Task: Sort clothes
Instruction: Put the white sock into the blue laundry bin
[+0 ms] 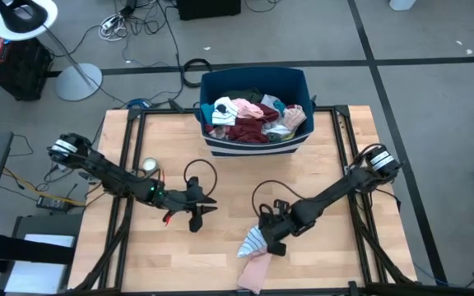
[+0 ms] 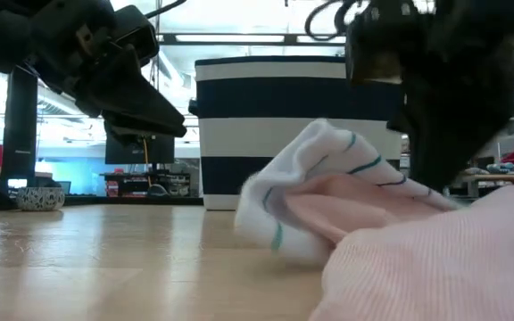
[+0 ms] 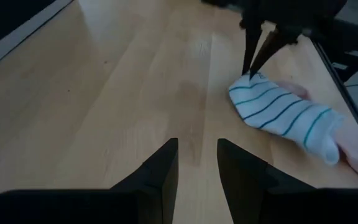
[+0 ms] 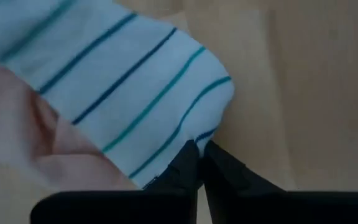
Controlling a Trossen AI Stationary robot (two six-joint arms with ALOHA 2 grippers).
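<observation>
Two garments lie at the lower centre of the high view, nearest the table's front edge: a pink garment (image 1: 253, 272) at the very bottom and, touching its upper end, a white garment with teal stripes (image 1: 253, 241). In the low view the pink fabric fills the lower right corner, with the striped one bunched just behind it. The right gripper (image 1: 267, 233) sits at the upper edge of the striped garment; the right wrist view shows its fingers (image 4: 188, 163) pinched together on the hem of the striped cloth. Left of centre in the high view, the left gripper (image 1: 197, 215) hangs over bare wood, well apart from both garments; the left wrist view shows its fingers (image 3: 157, 171) parted a little, with nothing between them. A small bowl (image 1: 149, 166) rests on the table (image 1: 229, 181) beside the left arm. Farthest, at the upper centre of the high view, a dark blue bin with white stripes (image 1: 256, 145) holds a heap of mixed clothes (image 1: 252, 119), white, dark red, pink and green among them.
</observation>
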